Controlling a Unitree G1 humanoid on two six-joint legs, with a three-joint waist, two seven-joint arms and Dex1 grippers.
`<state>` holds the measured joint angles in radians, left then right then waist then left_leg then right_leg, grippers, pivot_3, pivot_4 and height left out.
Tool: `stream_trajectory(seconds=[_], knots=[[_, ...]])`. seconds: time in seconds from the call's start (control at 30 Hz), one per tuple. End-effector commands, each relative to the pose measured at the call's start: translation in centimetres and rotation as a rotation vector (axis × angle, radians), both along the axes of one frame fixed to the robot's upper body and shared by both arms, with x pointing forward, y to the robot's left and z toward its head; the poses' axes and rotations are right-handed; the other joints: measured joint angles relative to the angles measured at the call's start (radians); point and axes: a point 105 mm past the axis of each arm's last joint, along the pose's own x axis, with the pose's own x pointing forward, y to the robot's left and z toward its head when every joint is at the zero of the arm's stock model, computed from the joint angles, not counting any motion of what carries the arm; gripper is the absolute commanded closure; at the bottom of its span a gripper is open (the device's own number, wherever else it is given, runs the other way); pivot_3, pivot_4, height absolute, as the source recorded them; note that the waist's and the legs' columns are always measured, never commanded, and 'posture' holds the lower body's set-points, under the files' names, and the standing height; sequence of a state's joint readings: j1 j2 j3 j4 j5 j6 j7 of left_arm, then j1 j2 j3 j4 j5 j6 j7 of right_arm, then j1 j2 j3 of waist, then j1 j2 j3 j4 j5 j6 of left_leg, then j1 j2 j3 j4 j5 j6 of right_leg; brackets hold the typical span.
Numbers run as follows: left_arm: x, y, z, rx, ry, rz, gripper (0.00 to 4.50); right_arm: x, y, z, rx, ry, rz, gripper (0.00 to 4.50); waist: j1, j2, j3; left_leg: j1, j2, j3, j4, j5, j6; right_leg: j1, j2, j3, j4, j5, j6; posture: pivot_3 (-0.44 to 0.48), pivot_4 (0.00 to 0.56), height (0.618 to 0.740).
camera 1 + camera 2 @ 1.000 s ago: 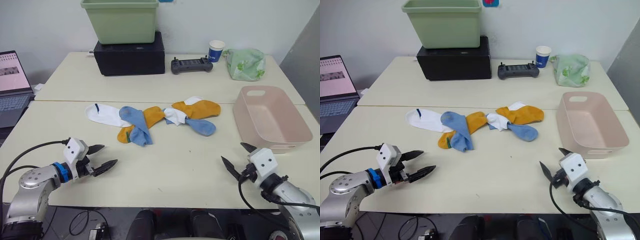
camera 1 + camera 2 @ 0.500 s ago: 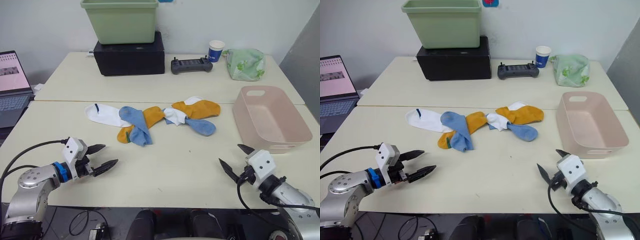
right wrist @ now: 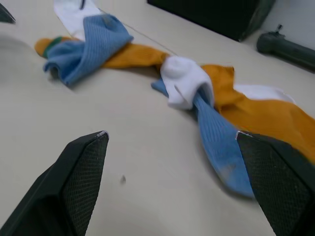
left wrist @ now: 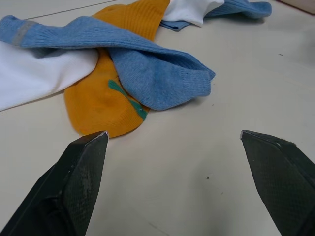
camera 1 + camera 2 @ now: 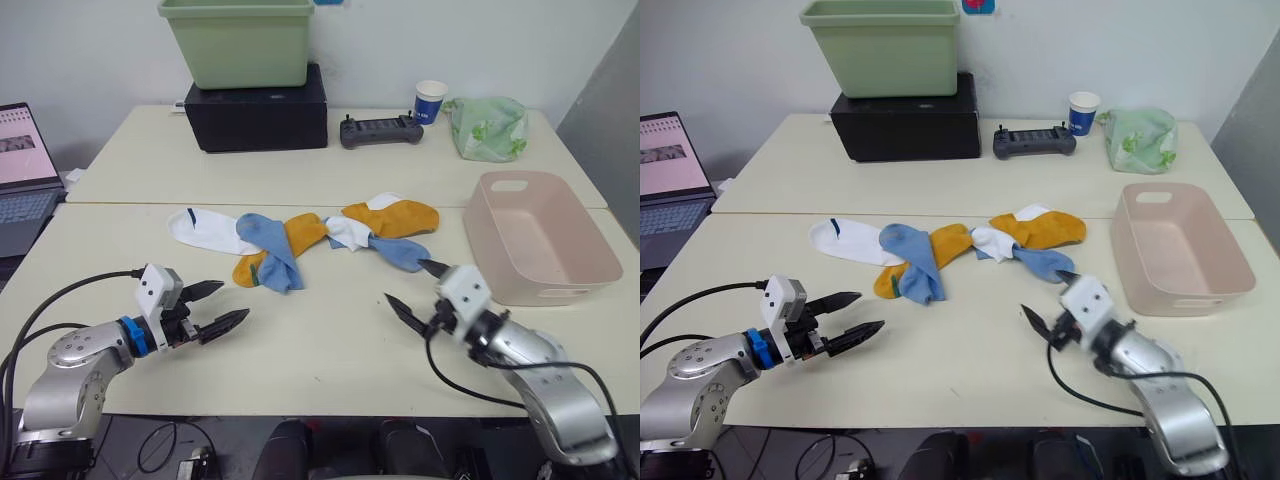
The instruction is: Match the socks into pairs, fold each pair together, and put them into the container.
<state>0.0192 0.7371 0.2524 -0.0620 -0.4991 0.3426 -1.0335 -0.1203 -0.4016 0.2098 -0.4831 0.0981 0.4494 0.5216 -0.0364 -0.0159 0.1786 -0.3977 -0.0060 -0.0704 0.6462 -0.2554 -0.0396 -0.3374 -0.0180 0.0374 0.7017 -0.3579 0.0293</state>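
Observation:
Several socks lie tangled in a row at mid-table. From the left they are a white sock, a light blue sock lying across a mustard-orange sock, a small white sock, another mustard-orange sock and another light blue sock. The container, a pale pink basket, stands empty at the right. My left gripper is open, just short of the left orange sock's toe. My right gripper is open, close in front of the right blue sock.
At the back stand a green tub on a black box, a black controller, a paper cup and a green-and-white cloth bundle. A laptop sits off the table's left edge.
My right gripper has swung left and forward, from beside the basket's near corner to just in front of the right blue sock. My left gripper has edged slightly toward the socks.

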Motion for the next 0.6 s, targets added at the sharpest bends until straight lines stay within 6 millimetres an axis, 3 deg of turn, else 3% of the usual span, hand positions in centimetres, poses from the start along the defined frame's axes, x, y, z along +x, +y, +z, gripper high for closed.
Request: stream_trajectory(seconds=[0.03,0.3,0.57,0.6], knots=[[-0.4,-0.3,1.7,0.005,-0.040,-0.037,0.00,0.6,2.9,-0.4,-0.009,0.029,0.069,0.05,0.002,0.000,0.000,-0.001,0.000,0.000,0.000,0.000,0.000,0.000,0.000,0.000,0.000,0.000,0.000,0.000,0.150,0.720],[-2.9,-0.9,2.3,-0.028,-0.012,-0.092,0.00,3.1,9.2,-1.2,0.079,0.168,0.130,0.05,0.002,-0.001,0.000,-0.001,0.000,0.000,0.000,0.000,0.000,-0.002,0.000,0.000,0.001,0.000,0.000,0.000,0.150,0.720],[-3.7,-0.7,2.5,-0.027,-0.030,-0.125,0.00,4.5,11.3,-2.5,0.108,0.237,0.102,0.05,0.002,-0.001,0.000,-0.001,0.000,0.000,0.000,0.000,0.000,-0.008,0.000,0.000,0.003,0.000,0.000,0.000,0.150,0.720],[-3.7,-0.7,2.5,-0.027,-0.031,-0.127,0.00,4.6,11.5,-2.5,0.111,0.242,0.104,0.42,0.002,-0.001,0.000,-0.001,0.000,0.001,0.000,0.000,0.000,-0.009,0.000,0.001,0.003,0.000,0.000,0.000,0.150,0.720]])
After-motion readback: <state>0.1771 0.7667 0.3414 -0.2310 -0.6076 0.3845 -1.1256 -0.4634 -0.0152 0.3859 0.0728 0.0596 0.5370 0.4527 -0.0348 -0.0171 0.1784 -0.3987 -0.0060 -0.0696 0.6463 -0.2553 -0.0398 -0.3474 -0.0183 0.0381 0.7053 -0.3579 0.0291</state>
